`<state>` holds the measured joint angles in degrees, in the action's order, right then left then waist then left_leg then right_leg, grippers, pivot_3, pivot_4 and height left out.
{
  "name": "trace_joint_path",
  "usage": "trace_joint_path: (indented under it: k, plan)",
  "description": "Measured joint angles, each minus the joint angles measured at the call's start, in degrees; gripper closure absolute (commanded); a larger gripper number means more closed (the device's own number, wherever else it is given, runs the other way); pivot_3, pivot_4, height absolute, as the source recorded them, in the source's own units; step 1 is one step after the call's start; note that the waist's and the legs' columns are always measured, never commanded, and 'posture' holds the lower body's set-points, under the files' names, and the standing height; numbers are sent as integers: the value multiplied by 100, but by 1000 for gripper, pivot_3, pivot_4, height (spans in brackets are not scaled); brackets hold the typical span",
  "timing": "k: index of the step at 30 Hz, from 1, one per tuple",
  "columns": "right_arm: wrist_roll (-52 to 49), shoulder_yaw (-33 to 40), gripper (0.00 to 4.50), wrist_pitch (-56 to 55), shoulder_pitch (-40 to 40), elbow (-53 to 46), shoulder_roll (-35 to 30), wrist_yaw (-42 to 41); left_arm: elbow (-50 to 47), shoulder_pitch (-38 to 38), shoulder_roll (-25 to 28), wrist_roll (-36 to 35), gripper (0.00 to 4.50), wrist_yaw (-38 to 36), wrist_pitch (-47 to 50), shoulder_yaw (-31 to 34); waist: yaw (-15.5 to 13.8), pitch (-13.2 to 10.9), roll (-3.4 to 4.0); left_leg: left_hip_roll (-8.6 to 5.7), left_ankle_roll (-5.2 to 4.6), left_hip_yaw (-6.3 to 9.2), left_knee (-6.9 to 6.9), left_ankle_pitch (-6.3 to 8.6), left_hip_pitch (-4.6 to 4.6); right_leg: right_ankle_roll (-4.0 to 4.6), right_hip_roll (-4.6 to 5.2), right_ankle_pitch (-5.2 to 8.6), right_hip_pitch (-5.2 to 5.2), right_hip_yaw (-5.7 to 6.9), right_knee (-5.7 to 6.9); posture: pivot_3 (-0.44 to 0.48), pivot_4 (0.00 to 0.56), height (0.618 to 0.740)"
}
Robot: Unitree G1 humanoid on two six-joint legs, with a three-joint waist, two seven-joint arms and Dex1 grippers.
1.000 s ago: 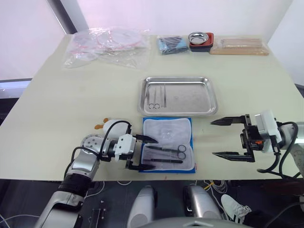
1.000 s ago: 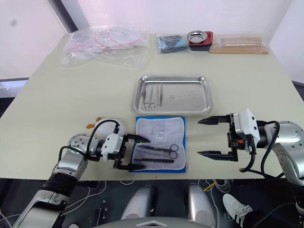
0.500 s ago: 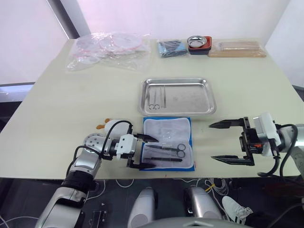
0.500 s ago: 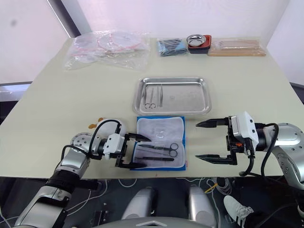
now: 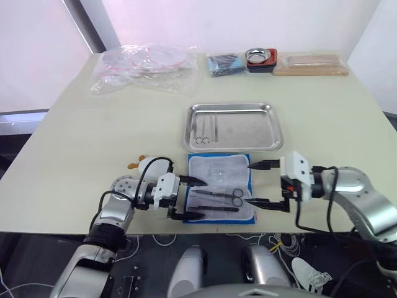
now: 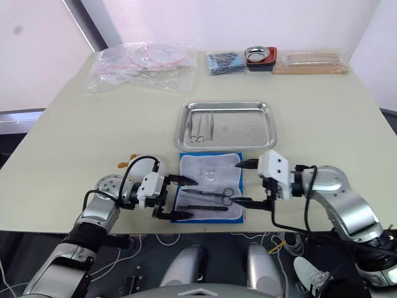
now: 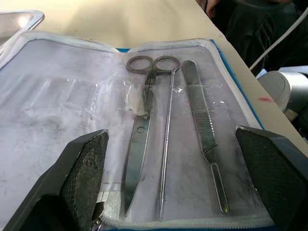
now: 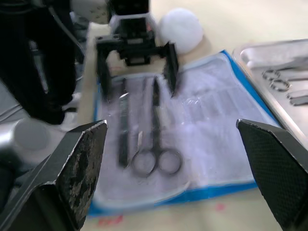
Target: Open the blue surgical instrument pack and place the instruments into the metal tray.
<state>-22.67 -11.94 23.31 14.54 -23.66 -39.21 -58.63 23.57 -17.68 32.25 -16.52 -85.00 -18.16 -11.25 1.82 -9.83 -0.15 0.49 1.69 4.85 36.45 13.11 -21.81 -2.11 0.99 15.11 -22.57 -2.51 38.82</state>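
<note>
1. the tools in the tray [image 5: 233, 126] are showing only as a few thin shapes at its left end; their kind is hard to make out, apart from ring handles on one.
2. the pack [image 5: 221, 197] is lying open on the table [image 5: 74, 149], just in front of the tray, pale lining up.
3. scissors [image 7: 142, 151], a thin probe [image 7: 166, 144] and a flat handle [image 7: 202, 132] are lying side by side on the lining.
4. the left gripper [image 5: 191, 198] is sitting at the pack's left edge, fingers apart, the three tools lying between them, none gripped.
5. the right gripper [image 5: 263, 184] is hovering at the pack's right edge, fingers wide apart, holding nothing.
6. clear bags [image 5: 146, 62] and small packets are lying along the far edge.
</note>
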Motion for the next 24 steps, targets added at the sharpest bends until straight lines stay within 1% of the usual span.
trace_joint_path:
  k: [6,7,8,14,20,24]
  plan:
    - [428,-421,0,287,244,22,107,236,-9,2,10,4,71,-12,110,0,12,11,10,1,0,0,0,0,2,0,-1,0,0,-1,1,0,150,740]
    - [557,-610,0,371,358,49,186,303,-9,2,3,5,71,-12,112,0,9,12,11,1,0,1,0,0,1,0,-1,0,0,0,0,0,150,740]
    - [559,-612,0,372,361,49,187,303,-9,2,3,5,71,-12,112,0,9,12,11,1,0,1,0,0,1,0,-1,0,0,0,0,0,150,740]
    - [1012,-1132,0,437,621,351,444,410,19,-11,-14,26,71,-11,74,1,9,18,14,0,0,2,0,0,0,0,0,0,-1,1,-1,0,150,740]
    - [1354,-1229,0,494,631,626,595,686,20,-2,-26,31,71,1,63,2,7,23,18,-2,0,1,0,0,0,0,0,0,-1,-1,-1,0,150,740]
    - [1658,-1431,0,681,742,739,689,854,-9,39,-40,32,71,55,76,7,11,36,24,-3,0,2,0,0,0,0,1,1,-1,-1,-2,0,150,740]
